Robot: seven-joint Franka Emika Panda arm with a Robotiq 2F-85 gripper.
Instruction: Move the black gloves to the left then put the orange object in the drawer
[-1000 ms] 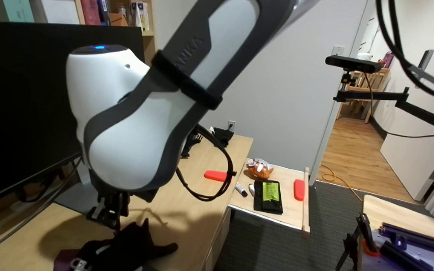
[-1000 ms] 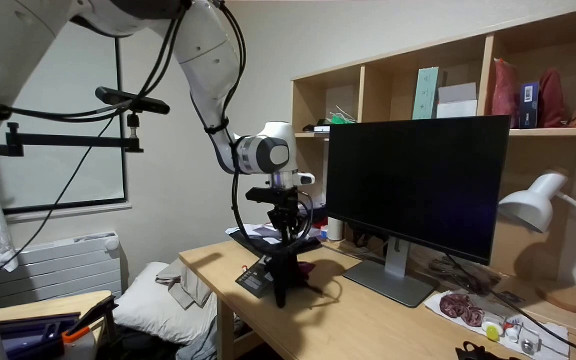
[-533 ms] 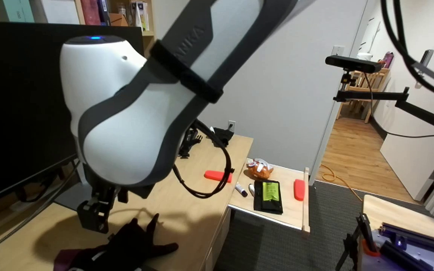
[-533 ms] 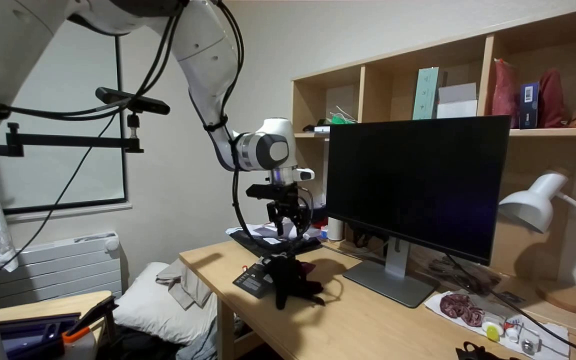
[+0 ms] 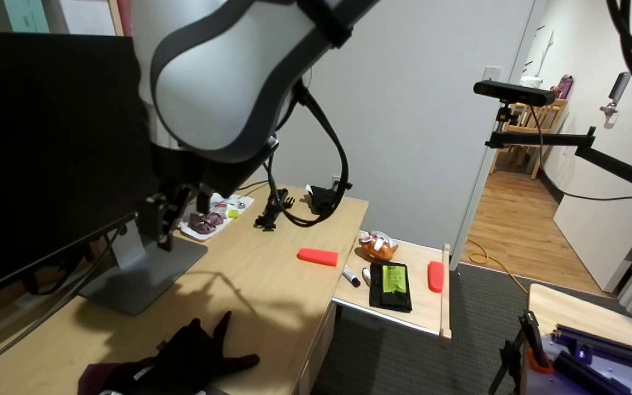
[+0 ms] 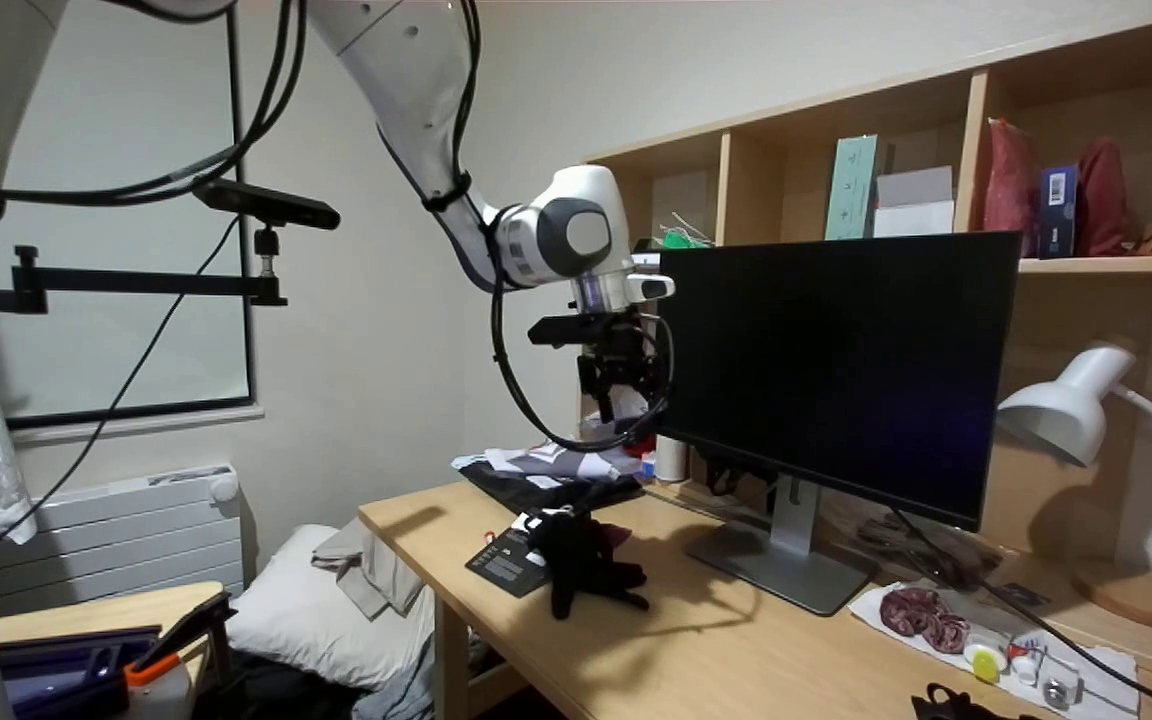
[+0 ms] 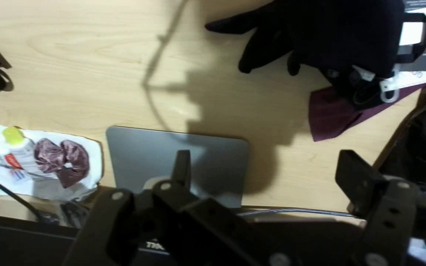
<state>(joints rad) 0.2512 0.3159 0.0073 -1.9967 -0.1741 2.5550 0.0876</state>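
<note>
Now your end effector [image 7: 264,159] is up high, well away from the black gloves [image 5: 190,356]; a second ago it was right down at them. It is spread wide, with nothing in it. The gloves lie limp on the surface [image 5: 266,274], let go, so the first job looks done. The orange-red bar [image 5: 317,257] has not moved: it lies on the surface, near the edge by the pulled-out drawer [image 5: 423,310]. That is likely your next thing to get. Watch out, though: a second bar [image 5: 435,276], much the same red, is in the drawer already.
</note>
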